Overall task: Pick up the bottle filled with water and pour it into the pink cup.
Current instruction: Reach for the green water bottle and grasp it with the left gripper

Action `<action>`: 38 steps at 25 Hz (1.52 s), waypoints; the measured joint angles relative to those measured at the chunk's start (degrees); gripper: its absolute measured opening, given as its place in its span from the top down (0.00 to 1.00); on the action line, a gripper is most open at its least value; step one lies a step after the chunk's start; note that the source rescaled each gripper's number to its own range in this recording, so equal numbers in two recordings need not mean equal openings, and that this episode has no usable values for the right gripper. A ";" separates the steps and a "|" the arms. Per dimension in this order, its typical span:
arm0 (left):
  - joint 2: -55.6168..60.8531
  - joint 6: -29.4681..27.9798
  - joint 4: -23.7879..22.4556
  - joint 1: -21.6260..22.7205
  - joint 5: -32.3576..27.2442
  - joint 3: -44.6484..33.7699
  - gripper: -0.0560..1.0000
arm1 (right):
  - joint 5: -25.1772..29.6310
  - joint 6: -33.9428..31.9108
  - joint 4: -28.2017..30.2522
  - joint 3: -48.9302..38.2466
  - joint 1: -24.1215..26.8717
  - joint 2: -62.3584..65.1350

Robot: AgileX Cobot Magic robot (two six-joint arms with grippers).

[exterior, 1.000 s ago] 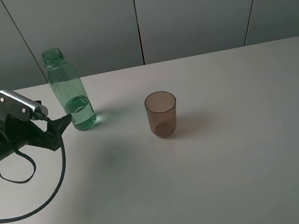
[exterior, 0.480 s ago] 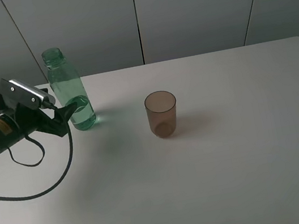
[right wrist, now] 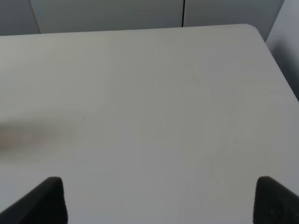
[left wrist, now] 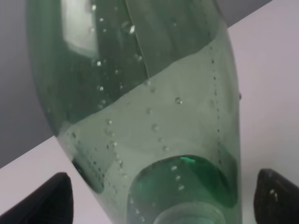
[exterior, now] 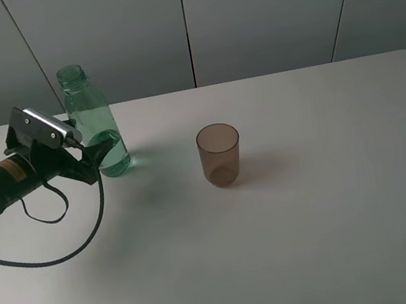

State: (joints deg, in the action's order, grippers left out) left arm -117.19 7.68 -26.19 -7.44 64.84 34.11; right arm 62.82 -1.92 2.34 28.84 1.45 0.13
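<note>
Reaching in from 9 o'clock, left hand (exterior: 101, 150) is level with the lower body of the bottle (exterior: 92, 112), fingers spread either side of it. Left wrist view: both fingertips (left wrist: 46, 200) are apart with the bottle between them and a sliver of bench (exterior: 337, 207) showing on each side, so it is straddled, not clamped. Bottle stands upright at the far-left of the bench, roughly 10 o'clock from centre, neck uncapped, water in the bottom third, droplets on the inner wall. A black cable (exterior: 49, 259) loops off the left arm across the bench at 8 o'clock. Cup (exterior: 220, 154) stands upright near centre, at about 4 o'clock from the bottle and well apart from it, mouth up; it looks dry, though I can't tell for sure. Right hand (right wrist: 161, 200) shows only in its own wrist view: fingers apart, nothing between them, bare bench below.
</note>
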 joint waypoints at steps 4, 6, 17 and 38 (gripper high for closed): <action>0.00 0.01 -0.13 0.00 0.38 0.00 0.03 | 0.00 0.00 0.00 0.00 0.00 0.00; 0.00 0.01 -0.13 0.00 0.38 0.00 0.03 | 0.00 0.00 0.00 0.00 0.00 0.00; -2.63 -0.10 -0.02 -1.44 0.38 3.50 0.03 | 0.00 0.00 0.00 0.00 0.00 0.00; -6.90 -2.60 -0.03 -2.93 1.08 7.98 0.03 | 0.00 0.00 0.00 0.00 0.00 0.00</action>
State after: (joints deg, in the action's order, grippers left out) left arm -124.08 5.08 -26.22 -10.37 65.92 42.09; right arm 62.82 -1.92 2.34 28.84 1.45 0.13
